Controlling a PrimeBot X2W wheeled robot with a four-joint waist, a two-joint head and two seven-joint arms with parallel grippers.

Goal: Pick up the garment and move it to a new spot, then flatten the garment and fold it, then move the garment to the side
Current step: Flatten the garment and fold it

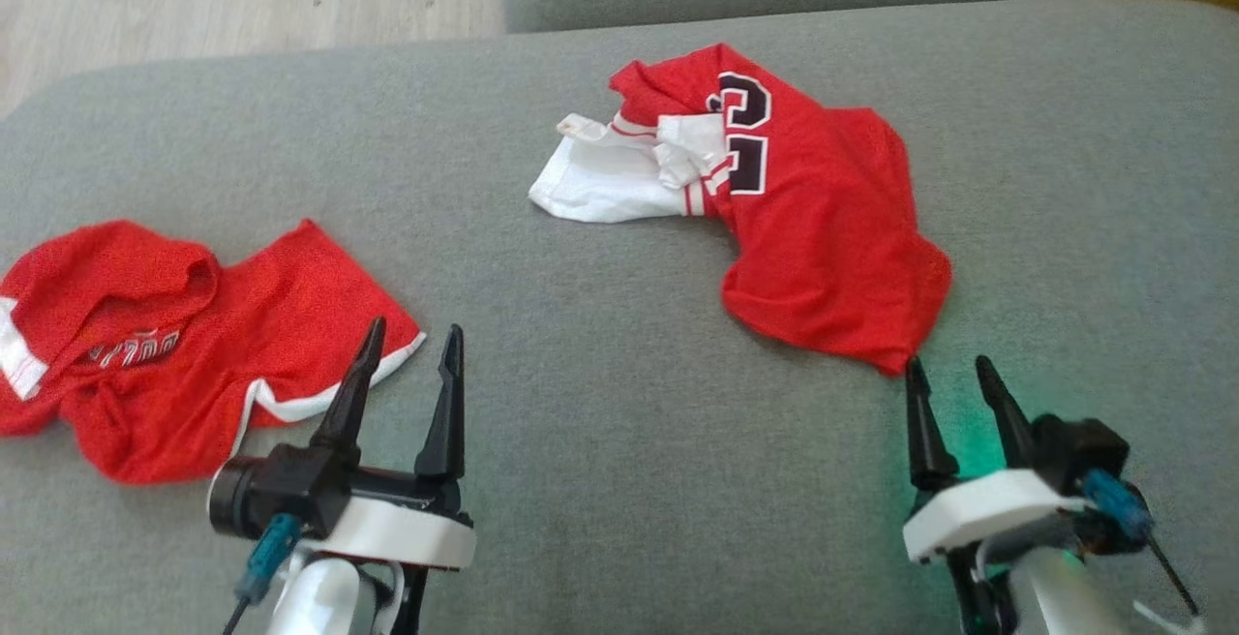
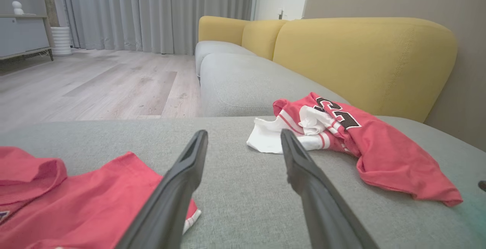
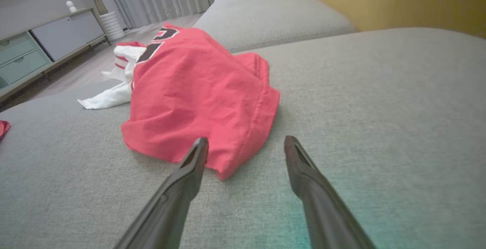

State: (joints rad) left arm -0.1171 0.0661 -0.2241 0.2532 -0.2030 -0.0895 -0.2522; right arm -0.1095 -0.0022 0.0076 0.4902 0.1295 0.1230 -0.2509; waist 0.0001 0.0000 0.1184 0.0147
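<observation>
two empty tools gape, left tool (image 1: pixel 415 325), right tool (image 1: pixel 948 362); red jersey (image 1: pixel 823 228) lies diagonally, far-left to near-right in head view.

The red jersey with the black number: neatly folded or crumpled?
Crumpled. The red jersey lies bunched and wrinkled on the grey sofa cushion, its edges uneven.

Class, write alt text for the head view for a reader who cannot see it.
A red-and-white jersey and a second red garment lie crumpled on a grey cushion. The left end effector and right end effector, both open, hold nothing.
</observation>
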